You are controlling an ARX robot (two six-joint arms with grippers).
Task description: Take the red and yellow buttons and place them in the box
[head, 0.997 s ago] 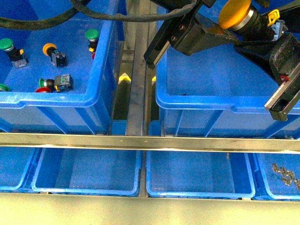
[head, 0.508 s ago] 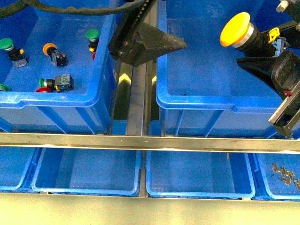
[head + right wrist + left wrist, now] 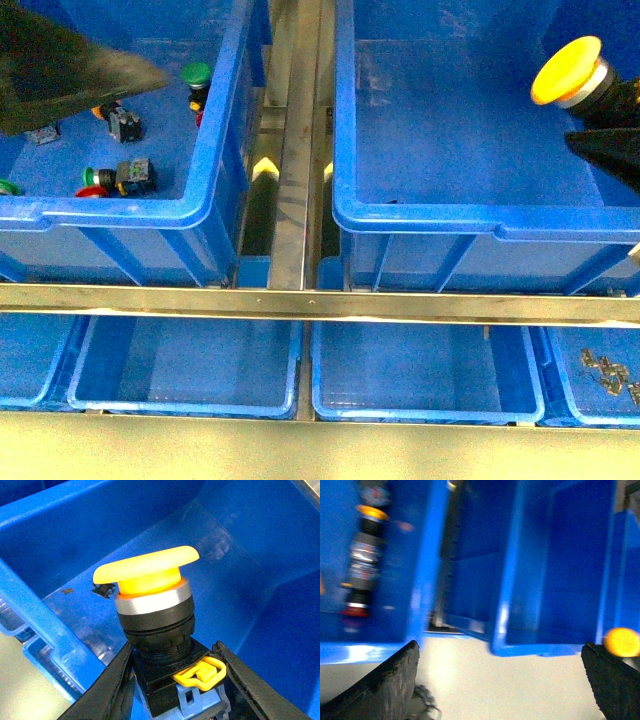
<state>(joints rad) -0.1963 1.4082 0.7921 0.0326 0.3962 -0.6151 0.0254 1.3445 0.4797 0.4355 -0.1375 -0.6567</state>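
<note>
You had the right gripper clamped on the black body of a yellow mushroom-head button, which it held above the empty box, over the box's right side. I judged this to be the carry-and-release step. The next move called for carrying the button on to the right, still gripped. Your left gripper hung spread wide with nothing in it, beside the box and over the neighbouring bin, where a red-capped button lay.
</note>
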